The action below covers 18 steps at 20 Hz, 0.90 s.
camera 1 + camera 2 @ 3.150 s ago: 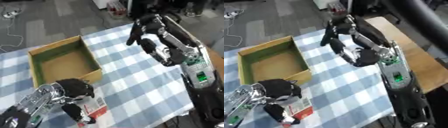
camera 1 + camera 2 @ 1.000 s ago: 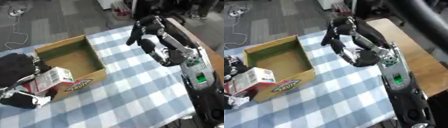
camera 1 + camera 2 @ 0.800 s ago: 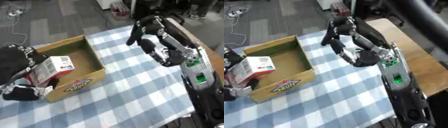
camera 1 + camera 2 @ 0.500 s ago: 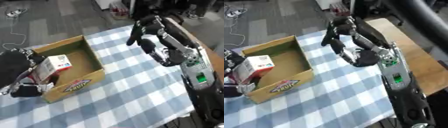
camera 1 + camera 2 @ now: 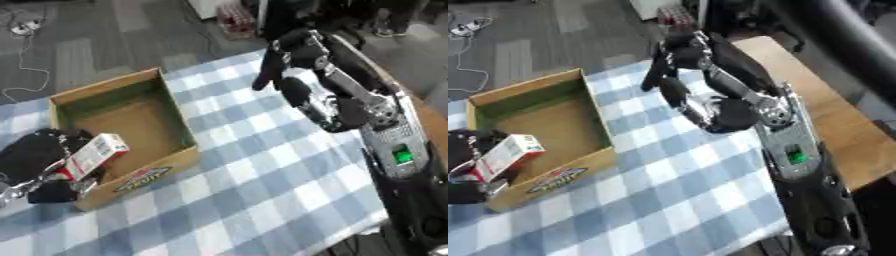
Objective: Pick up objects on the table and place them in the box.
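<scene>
A counter (image 5: 262,170) draped in a soft blue-and-white checked cloth carries an open brown cardboard box (image 5: 171,115), rectangular, with thin upright walls, a plain matt floor and a printed label on its front wall. The box sits toward 9 o'clock in the left eye view.

At about 8 o'clock, the robot's black left hand (image 5: 35,155) holds a small white rectangular carton with red and blue print (image 5: 92,155). Its fingers are curled around the carton from the left and below, clamped on it. The carton is tilted, its upper end leaning in over the box's front left corner, its lower end at the box's front rim; whether it touches the cardboard cannot be told.

The robot's right hand (image 5: 302,75), glossy black with silver joints, hangs above the cloth at about 1 o'clock, well apart from the box. Its fingers are loosely half-curled, pointing down toward the counter and holding nothing. Behind it the forearm (image 5: 794,150) runs to 5 o'clock, a grey casing with a small green lit patch.

Beyond the counter lies a grey carpeted floor (image 5: 105,35) with a thin white cable (image 5: 22,55) at 10 o'clock.
</scene>
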Available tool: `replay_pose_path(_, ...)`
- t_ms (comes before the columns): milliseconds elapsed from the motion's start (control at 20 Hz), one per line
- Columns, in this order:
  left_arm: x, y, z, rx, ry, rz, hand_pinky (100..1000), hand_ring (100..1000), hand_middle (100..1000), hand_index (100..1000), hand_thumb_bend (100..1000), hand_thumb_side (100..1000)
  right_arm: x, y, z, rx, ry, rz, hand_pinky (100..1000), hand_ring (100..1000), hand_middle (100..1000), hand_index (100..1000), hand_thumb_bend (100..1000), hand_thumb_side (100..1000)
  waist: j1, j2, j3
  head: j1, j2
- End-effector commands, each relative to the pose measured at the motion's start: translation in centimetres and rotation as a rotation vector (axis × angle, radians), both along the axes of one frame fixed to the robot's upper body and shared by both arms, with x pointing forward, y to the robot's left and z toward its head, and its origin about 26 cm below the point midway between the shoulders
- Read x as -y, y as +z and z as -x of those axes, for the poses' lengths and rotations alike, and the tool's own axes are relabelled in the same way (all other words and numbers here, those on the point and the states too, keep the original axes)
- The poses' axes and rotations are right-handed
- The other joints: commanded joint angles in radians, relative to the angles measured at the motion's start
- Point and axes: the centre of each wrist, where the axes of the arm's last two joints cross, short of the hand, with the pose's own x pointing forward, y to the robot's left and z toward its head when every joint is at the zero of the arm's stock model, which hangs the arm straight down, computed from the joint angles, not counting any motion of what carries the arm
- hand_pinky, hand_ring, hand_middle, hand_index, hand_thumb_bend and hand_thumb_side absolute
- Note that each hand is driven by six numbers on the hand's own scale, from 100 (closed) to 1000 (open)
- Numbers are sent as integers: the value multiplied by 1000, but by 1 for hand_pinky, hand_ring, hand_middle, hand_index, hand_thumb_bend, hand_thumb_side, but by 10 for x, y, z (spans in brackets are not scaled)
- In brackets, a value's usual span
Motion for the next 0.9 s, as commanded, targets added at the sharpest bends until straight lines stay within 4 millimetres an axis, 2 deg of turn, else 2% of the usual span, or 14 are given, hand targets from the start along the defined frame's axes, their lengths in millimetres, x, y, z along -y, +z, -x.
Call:
replay_pose_path(50, 10, 35, 6, 108, -69, 108, 915, 870, 910, 936, 158, 1000, 1, 7, 2, 25, 6, 5, 384, 348, 475, 627, 100, 1000, -1, -8, 3, -3, -4)
replay_pose_path(300, 19, 72, 19, 262, -82, 301, 894, 861, 904, 940, 173, 1000, 1, 6, 2, 21, 3, 9, 384, 349, 475, 627, 100, 1000, -2, -11, 8, -2, -4)
replay_pose_path(350, 20, 78, 21, 283, -75, 331, 847, 831, 877, 919, 173, 1000, 1, 6, 2, 21, 3, 8, 384, 348, 475, 627, 100, 1000, -2, -11, 8, -3, -4)
replay_pose_path(400, 19, 83, 24, 307, -68, 357, 841, 827, 874, 917, 173, 1000, 2, 6, 2, 21, 2, 8, 384, 348, 475, 627, 100, 1000, -2, -11, 9, -3, -4)
replay_pose_path(450, 20, 90, 28, 340, -65, 415, 768, 784, 830, 887, 170, 1000, 2, 6, 2, 21, 0, 6, 384, 348, 475, 626, 100, 1000, -2, -11, 10, -5, -4)
replay_pose_path(500, 20, 97, 34, 377, -64, 497, 638, 698, 759, 833, 158, 1000, 2, 6, 2, 21, -2, 4, 383, 348, 475, 626, 100, 1000, -3, -10, 12, -6, -4)
replay_pose_path(600, 20, 111, 51, 438, -66, 693, 580, 648, 721, 805, 157, 1000, 3, 7, 2, 23, -7, 1, 383, 348, 475, 626, 100, 1000, -3, -8, 15, -11, -4)
replay_pose_path(650, 20, 119, 61, 482, -80, 795, 397, 522, 621, 745, 155, 1000, 4, 7, 2, 23, -12, 1, 383, 348, 475, 627, 100, 1000, -3, -7, 19, -18, -4)
replay_pose_path(750, 14, 123, 72, 557, -114, 969, 303, 435, 538, 687, 154, 1000, 6, 6, 2, 23, -22, -1, 383, 348, 475, 627, 100, 1000, -5, -6, 26, -26, -4)
replay_pose_path(850, 7, 118, 76, 609, -152, 1111, 248, 386, 498, 662, 157, 1000, 8, 6, 2, 21, -37, -4, 383, 348, 475, 626, 100, 1000, -10, -5, 35, -27, -4)
replay_pose_path(900, 5, 114, 78, 634, -170, 1169, 246, 380, 491, 653, 187, 1000, 10, 5, 2, 21, -46, -6, 383, 348, 474, 624, 100, 1000, -12, -5, 40, -25, -4)
